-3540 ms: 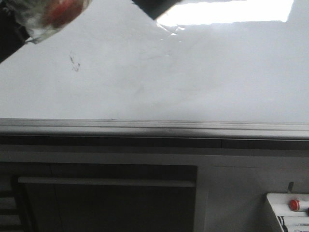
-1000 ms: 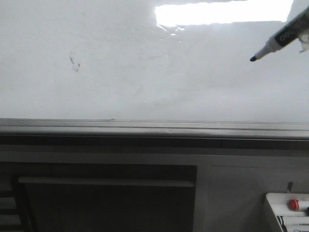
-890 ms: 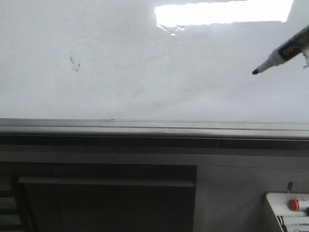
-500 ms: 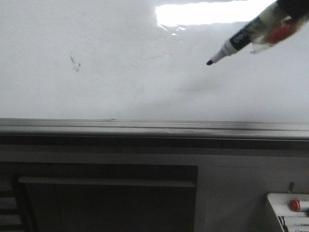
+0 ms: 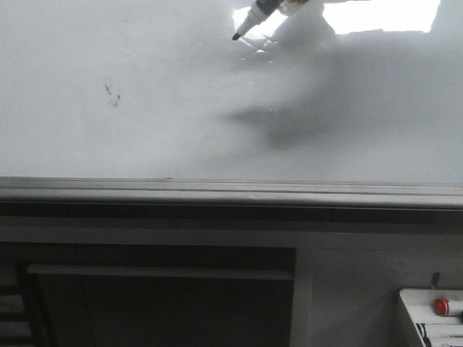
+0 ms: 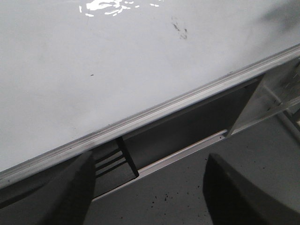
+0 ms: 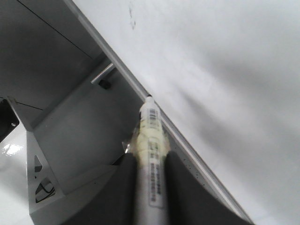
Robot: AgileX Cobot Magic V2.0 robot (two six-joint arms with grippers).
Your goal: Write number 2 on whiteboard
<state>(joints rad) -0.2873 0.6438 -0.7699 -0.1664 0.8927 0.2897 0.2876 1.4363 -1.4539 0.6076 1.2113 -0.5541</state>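
Note:
The whiteboard (image 5: pixel 181 87) fills the upper front view, glossy white with a bright light reflection (image 5: pixel 383 16) and a grey metal ledge (image 5: pixel 217 191). No "2" shows on it; only a small faint dark smudge (image 5: pixel 111 94). A black-tipped marker (image 5: pixel 249 20) reaches in from the top edge, its tip close to the board beside the reflection. In the right wrist view my right gripper (image 7: pixel 149 161) is shut on the marker (image 7: pixel 152 140). In the left wrist view my left gripper (image 6: pixel 147 187) is open and empty, below the ledge (image 6: pixel 154 110).
A small white tray (image 5: pixel 430 314) with a red cap (image 5: pixel 441 306) sits at the lower right. A dark recess (image 5: pixel 159 296) lies under the ledge. The arm's shadow (image 5: pixel 311 108) falls across the board's right half.
The marker has moved left and up across the board, from the right edge to the top centre. Its shadow now covers the board's right half. No new mark shows.

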